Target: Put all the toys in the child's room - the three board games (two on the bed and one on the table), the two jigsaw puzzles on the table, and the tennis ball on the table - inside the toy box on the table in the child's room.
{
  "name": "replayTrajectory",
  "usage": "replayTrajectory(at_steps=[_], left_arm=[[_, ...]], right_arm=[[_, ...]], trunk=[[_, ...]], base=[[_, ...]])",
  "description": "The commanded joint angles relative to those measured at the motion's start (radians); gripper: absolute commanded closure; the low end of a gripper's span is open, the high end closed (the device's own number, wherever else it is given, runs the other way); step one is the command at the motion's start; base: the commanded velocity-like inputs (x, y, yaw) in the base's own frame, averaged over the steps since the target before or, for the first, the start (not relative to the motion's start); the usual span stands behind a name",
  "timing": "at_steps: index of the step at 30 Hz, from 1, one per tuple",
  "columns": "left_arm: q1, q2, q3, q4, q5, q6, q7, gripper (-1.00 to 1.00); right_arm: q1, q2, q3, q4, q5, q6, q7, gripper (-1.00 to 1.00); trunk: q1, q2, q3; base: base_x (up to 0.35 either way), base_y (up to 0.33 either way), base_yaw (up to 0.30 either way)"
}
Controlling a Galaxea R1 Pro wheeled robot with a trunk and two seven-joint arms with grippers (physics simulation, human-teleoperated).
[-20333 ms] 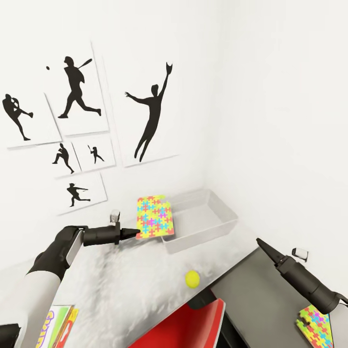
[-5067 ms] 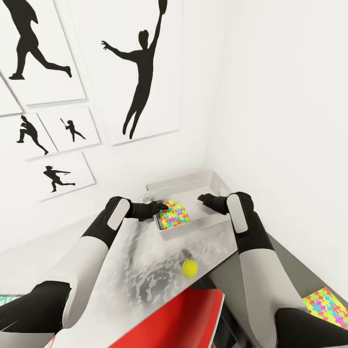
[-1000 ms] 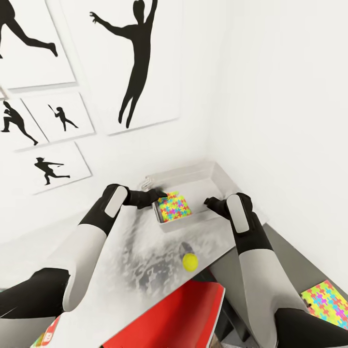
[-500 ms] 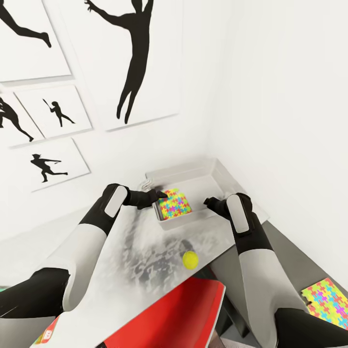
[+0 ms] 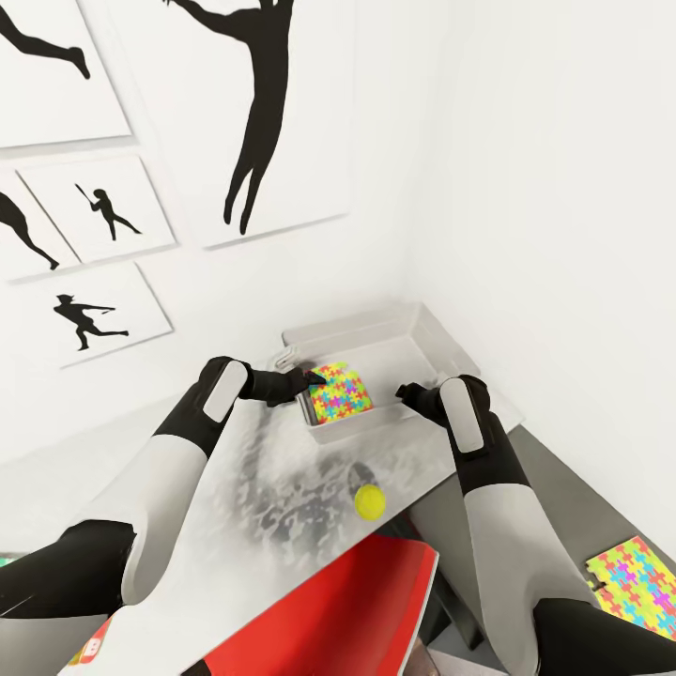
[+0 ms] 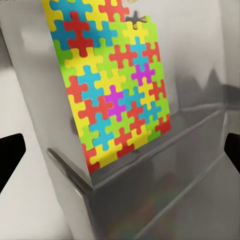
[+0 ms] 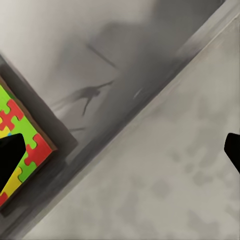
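A flat, bright, many-coloured jigsaw square (image 5: 340, 391) is seen lying inside the shallow light-grey plastic toy box (image 5: 424, 330), just in front of the left gripper (image 5: 310, 377), jaws apart. The right gripper (image 5: 402, 391), jaws also apart, is held at the box's near rim. A small yellow-green ball (image 5: 369, 502) sits on the pale table (image 5: 263, 488), well apart from both.

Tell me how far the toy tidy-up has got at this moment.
Done: one jigsaw puzzle lies in the toy box. In hand: nothing; the left gripper and right gripper, both open, sit at the box's near rim. Left: the tennis ball on the table, a second puzzle on the lower desk, and the board games.
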Motion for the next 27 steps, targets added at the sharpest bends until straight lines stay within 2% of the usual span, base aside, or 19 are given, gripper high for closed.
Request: replayTrajectory(at_steps=[1, 12, 13, 15, 16, 27], left_arm=[[-0.001, 0.000, 0.000, -0.001, -0.003, 0.003, -0.003, -1.00], [0.000, 0.001, 0.001, -0.001, -0.003, 0.003, -0.003, -1.00], [0.000, 0.002, 0.001, -0.001, -0.003, 0.003, -0.003, 1.00], [0.000, 0.002, 0.001, -0.001, -0.003, 0.003, -0.003, 1.00], [0.000, 0.001, 0.001, -0.001, -0.003, 0.003, -0.003, 1.00], [0.000, 0.002, 0.007, -0.001, -0.003, 0.003, -0.003, 1.00]], right_arm=[[-0.001, 0.001, -0.002, -0.001, -0.011, 0.002, -0.010, -1.00], [0.001, 0.001, 0.000, -0.002, -0.009, 0.003, -0.010, -1.00], [0.001, 0.001, 0.001, -0.002, -0.009, 0.003, -0.010, -1.00], [0.001, 0.001, 0.001, -0.003, -0.009, 0.003, -0.010, -1.00], [0.001, 0.001, 0.001, -0.003, -0.009, 0.003, -0.010, 1.00], [0.001, 0.001, 0.001, -0.003, -0.009, 0.003, -0.010, 1.00]], trunk=[[0.001, -0.002, -0.002], [0.001, -0.002, -0.002], [0.001, -0.002, -0.002], [0.001, -0.002, -0.002], [0.001, -0.002, -0.002], [0.001, -0.002, -0.002]], base=[[0.000, 0.000, 0.000], [0.000, 0.000, 0.000], [0.000, 0.000, 0.000], [0.000, 0.000, 0.000], [0.000, 0.000, 0.000], [0.000, 0.000, 0.000]])
